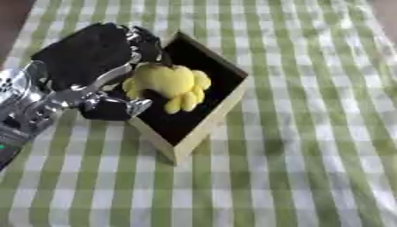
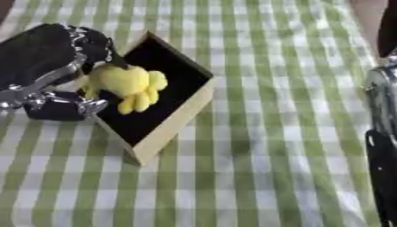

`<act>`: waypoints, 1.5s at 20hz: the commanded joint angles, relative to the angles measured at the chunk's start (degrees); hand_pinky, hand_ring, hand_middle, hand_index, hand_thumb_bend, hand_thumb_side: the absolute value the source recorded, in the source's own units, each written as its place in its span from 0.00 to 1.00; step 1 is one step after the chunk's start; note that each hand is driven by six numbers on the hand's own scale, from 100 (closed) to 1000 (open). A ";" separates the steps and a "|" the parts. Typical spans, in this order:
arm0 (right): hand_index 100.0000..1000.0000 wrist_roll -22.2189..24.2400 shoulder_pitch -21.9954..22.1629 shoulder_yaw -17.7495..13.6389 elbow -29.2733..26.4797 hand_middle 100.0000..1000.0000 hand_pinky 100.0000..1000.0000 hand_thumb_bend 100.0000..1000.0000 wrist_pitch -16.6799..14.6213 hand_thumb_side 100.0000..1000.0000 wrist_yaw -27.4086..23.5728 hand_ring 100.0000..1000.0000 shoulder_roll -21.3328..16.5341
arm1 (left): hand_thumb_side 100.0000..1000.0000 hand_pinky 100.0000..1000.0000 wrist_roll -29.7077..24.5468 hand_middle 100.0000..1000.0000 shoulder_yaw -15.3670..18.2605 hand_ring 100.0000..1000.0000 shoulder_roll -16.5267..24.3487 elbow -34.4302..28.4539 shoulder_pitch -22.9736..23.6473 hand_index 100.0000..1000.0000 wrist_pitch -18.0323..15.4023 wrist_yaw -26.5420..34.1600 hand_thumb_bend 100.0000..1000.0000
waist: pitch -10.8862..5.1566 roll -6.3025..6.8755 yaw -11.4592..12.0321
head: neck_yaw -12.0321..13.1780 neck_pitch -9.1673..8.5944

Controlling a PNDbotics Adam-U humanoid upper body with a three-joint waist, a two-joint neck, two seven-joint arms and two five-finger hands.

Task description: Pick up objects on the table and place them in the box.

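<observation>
A shallow wooden box (image 1: 225, 111) with a black inside lies askew on the green-and-white checked cloth. A yellow lumpy thing (image 1: 167, 82), like a small bunch of bananas, sits over the box's left part, with its lobes pointing into the box. My left hand (image 1: 85, 55), black with silver fingers (image 1: 116, 105), comes in from the left and curls round the yellow thing from above and below. The thing hangs above the box floor. Of my right arm (image 2: 380, 133) only a silver and black strip shows at the right edge.
The checked tablecloth (image 1: 310, 168) covers the whole table, to the right of the box and in front of it. A bare brown strip (image 1: 12, 17) shows at the top left corner. No other loose object is in view.
</observation>
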 commanded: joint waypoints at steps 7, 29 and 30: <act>0.78 0.02 -0.55 -0.23 -1.15 0.57 0.70 0.00 0.24 1.00 0.19 0.69 -0.56 | 0.00 0.09 0.60 0.32 -0.19 0.30 -2.79 5.36 -2.80 0.49 -1.66 -6.30 0.03 | -0.46 0.31 0.07 | 0.51 -1.11; 0.78 -0.22 -0.68 -0.49 -1.15 0.57 0.70 0.00 0.27 1.00 0.02 0.69 -0.61 | 0.15 0.63 -2.05 0.76 -0.90 0.75 -6.47 17.33 -1.61 0.85 -3.31 -11.88 0.53 | 0.63 0.11 -1.58 | 0.83 -2.48; 0.78 -0.23 -0.73 -0.48 -1.15 0.57 0.70 0.00 0.24 1.00 0.02 0.69 -0.60 | 0.17 0.64 -2.72 0.77 -0.83 0.76 -6.42 17.20 -1.74 0.86 -3.52 -12.53 0.56 | 0.57 0.08 -1.60 | 0.87 -2.37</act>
